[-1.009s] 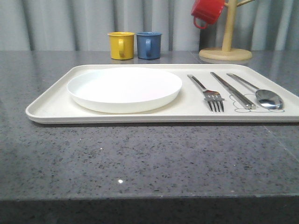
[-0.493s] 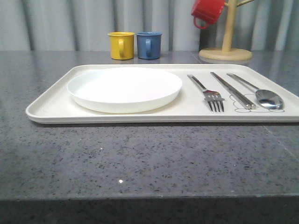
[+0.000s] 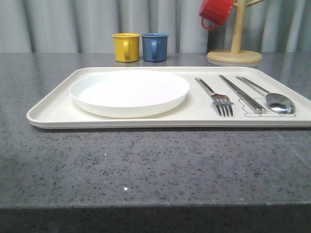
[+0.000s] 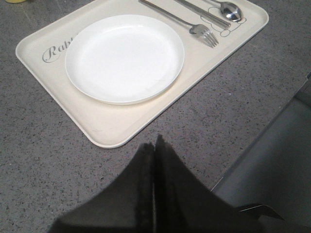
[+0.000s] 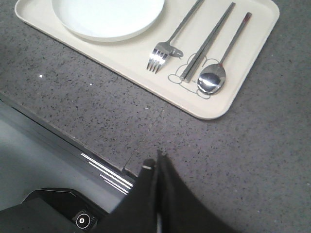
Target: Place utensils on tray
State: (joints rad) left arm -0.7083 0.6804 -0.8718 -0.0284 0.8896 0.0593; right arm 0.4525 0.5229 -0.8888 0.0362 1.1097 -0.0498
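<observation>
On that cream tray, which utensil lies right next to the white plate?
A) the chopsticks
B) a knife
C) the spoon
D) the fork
D: the fork lies beside the plate on the tray, with the chopsticks and then the spoon farther right.

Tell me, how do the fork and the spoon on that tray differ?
The fork ends in pointed tines, while the spoon ends in a round bowl. The fork lies next to the white plate; the spoon lies nearer the tray edge, with the chopsticks between them. Both are shiny steel, lying flat with their heads toward the robot.
</observation>
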